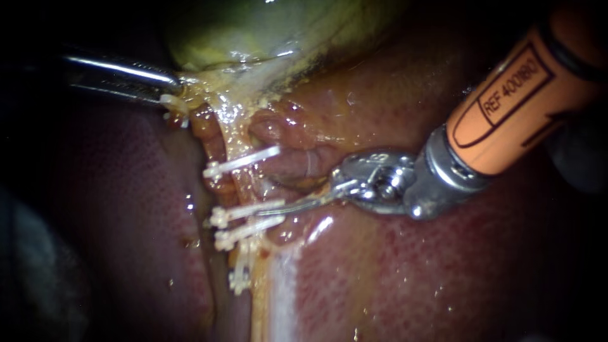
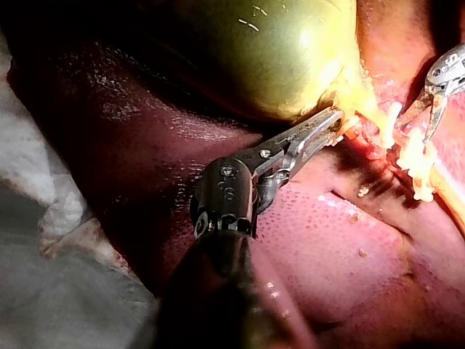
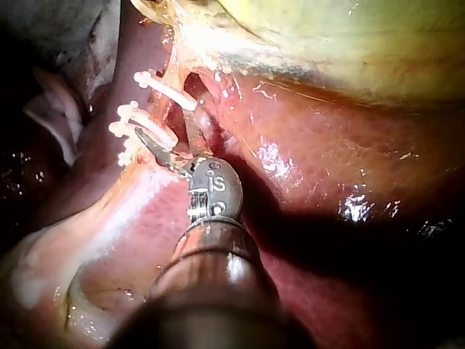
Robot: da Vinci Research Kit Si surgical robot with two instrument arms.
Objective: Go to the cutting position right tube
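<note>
Where clips [image 1: 240, 161] cross it, right tube [image 1: 242, 187] yellowish, glistening; right tool [image 2: 419, 125] open, left tool [image 2: 330, 125] gripping gallbladder [image 1: 253, 31].

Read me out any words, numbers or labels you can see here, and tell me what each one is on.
Liver, gallbladder, clips: no text.
Right instrument: printed label on its orange shaft and stamped marks on its wrist; instrument marks are not read out.
Left instrument: wrist marks too small to read.

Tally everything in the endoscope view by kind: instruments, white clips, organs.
Instruments: 2 (left instrument, right instrument)
White clips: 4 clear; pale bit by the left jaws unsure, not counted
Organs: 2 (gallbladder, liver)
Total: 8
</note>
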